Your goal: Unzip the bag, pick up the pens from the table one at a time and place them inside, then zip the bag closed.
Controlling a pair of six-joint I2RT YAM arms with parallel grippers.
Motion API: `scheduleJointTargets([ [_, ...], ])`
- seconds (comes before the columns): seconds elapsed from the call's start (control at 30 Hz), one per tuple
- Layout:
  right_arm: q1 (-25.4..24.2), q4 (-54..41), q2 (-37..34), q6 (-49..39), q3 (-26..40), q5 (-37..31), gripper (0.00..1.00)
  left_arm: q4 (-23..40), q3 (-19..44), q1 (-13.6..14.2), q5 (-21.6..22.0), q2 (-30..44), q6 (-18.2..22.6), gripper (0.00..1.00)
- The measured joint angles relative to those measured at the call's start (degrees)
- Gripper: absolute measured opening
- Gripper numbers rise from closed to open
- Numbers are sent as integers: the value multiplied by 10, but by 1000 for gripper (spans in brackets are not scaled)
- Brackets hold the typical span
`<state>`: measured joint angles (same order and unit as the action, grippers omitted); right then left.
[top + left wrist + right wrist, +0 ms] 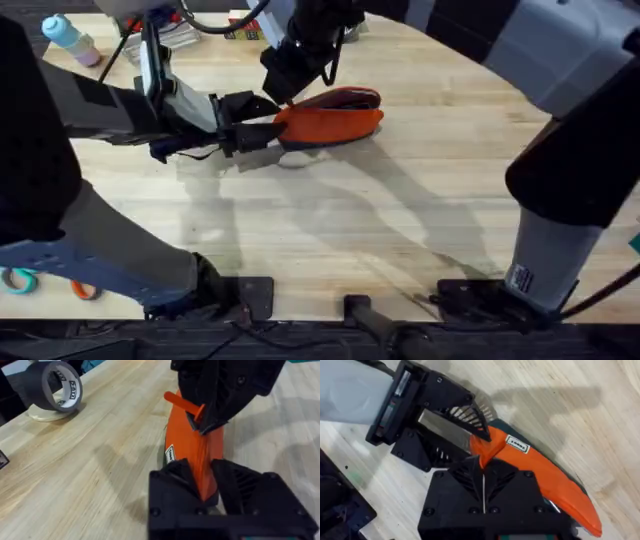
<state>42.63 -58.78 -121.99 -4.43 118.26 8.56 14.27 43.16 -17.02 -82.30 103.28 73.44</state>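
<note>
The bag (330,122) was a long, soft orange pouch with a dark strip along its far edge, lying on its side on the pale wooden table (400,230), towards the far middle of it. A small white label (516,444) sat on its orange side near one end.

Both arms crowded over that end, so the zipper line was mostly hidden and it could not be told whether the bag was open. No pens could be made out.

The left gripper (202,487) had its two black fingers closing around the bag's near end, the orange fabric between them but not yet squeezed. The right gripper (483,467) came down from above at the same end; its fingers met with almost no gap and gripped the small orange pull (184,403). A roll of grey tape (54,387) stood well apart.
</note>
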Motion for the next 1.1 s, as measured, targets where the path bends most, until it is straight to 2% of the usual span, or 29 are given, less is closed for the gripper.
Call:
scheduleJointTargets([
  [0.17, 0, 0, 0, 0, 0, 0, 30, 0, 0, 0, 0, 0, -2, 58],
  [0.2, 0, 0, 0, 0, 0, 0, 30, 0, 0, 1, 0, 0, -2, 47],
  [0.77, -1, 0, 0, 0, 0, 0, 30, 0, 0, 1, 0, 0, -2, 43],
  [1.1, -21, -21, 0, 0, 2, 5, 30, 0, 0, 1, 0, 0, -2, 42],
])
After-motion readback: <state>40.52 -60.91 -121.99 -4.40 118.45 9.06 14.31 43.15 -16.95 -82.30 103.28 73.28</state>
